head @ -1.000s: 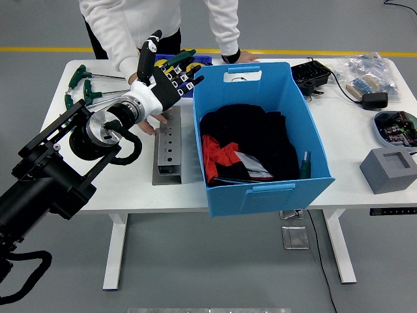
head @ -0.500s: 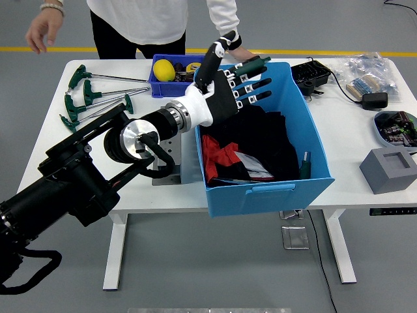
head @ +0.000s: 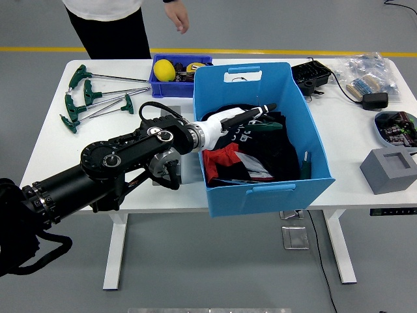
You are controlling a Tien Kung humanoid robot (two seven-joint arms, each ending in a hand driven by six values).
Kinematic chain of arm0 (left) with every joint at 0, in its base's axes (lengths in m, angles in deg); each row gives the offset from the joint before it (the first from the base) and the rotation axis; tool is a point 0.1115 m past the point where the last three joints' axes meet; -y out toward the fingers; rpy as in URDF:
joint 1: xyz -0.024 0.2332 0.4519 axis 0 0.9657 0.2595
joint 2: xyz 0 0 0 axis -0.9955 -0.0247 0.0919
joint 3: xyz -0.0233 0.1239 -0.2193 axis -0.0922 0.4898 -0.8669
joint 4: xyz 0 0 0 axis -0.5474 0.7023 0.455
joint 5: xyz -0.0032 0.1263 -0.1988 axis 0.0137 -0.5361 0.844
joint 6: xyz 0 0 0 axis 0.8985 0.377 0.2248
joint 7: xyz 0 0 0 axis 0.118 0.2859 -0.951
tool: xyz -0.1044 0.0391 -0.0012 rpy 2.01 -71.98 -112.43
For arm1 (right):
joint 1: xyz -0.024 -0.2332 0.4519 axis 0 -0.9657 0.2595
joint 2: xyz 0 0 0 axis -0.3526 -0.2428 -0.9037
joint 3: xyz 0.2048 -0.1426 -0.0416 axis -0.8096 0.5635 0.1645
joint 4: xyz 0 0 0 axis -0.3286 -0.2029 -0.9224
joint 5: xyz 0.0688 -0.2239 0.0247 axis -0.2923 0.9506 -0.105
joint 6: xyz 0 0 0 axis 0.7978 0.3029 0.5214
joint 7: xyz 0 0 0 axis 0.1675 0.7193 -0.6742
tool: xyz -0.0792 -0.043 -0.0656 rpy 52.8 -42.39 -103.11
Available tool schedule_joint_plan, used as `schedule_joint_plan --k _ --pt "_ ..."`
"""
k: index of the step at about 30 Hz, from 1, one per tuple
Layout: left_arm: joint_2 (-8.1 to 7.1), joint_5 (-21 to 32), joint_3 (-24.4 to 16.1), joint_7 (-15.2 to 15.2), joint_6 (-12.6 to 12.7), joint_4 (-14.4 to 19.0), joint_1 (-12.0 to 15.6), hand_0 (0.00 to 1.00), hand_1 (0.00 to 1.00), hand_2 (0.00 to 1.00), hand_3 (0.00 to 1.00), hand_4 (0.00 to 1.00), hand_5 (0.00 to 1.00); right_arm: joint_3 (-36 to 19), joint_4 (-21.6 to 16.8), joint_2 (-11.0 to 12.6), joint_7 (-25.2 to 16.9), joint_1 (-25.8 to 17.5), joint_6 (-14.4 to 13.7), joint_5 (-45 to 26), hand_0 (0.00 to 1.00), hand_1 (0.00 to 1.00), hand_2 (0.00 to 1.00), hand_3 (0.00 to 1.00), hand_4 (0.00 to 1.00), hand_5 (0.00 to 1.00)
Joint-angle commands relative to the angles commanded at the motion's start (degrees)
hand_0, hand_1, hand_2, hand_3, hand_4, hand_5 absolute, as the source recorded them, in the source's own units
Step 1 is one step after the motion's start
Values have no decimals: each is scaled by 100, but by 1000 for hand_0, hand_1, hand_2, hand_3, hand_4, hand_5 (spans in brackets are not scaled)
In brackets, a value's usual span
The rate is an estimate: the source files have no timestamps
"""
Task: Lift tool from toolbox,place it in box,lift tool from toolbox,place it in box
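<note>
At the far left of the white bench (head: 45, 156) lies a fan of green-handled T-wrenches (head: 88, 98), their steel shanks pointing toward the middle. The robot's left arm (head: 98, 169) comes in from the lower left corner, black and heavy-jointed, and reaches across the bench's front half and over the near-left wall of the blue box. Partly hidden behind the arm's elbow, a grey metal block (head: 189, 166) rests on the bench just beside the box.

Behind that, at the bench's far edge, sits the small dark-blue toolbox (head: 171, 88) with a yellow ball-like object (head: 163, 69) in it and other small items I cannot make out. A person stands beyond it — one hand (head: 177, 15) hangs in the air above the far edge, touching nothing.

The left hand (head: 244, 119), white at the wrist with black fingers, is down inside the big blue box (head: 260, 189), lying low over the dark cloth and red fabric that fill it. A green-handled tool (head: 268, 124) shows right against its fingers; whether the hand is gripping it or has let go, I cannot tell. Another small green-handled tool (head: 305, 165) stands against the box's right wall.

To the right of the box: a black tray (head: 311, 75), a black adapter (head: 374, 100), plastic bags (head: 368, 72), a dish of small parts (head: 395, 126) and a grey foam block (head: 389, 169).
</note>
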Motion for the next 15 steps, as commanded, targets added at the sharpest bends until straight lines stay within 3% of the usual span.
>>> schedule_joint_plan --k 5,14,15 --pt "0 -1155 -66 -52 220 -288 -36 505 661 746 802 813 907 27 -7 2 -1 0 -6 -5 636 617 697 556 815 644" --pt "0 -3328 -10 -191 -197 20 23 484 653 749 827 812 906 -15 -12 8 12 -51 3 71 636 618 697 557 815 644" --pt "0 -3588 8 -211 -239 61 19 441 631 732 843 814 918 -19 -13 8 15 -56 4 77 637 619 694 556 815 645"
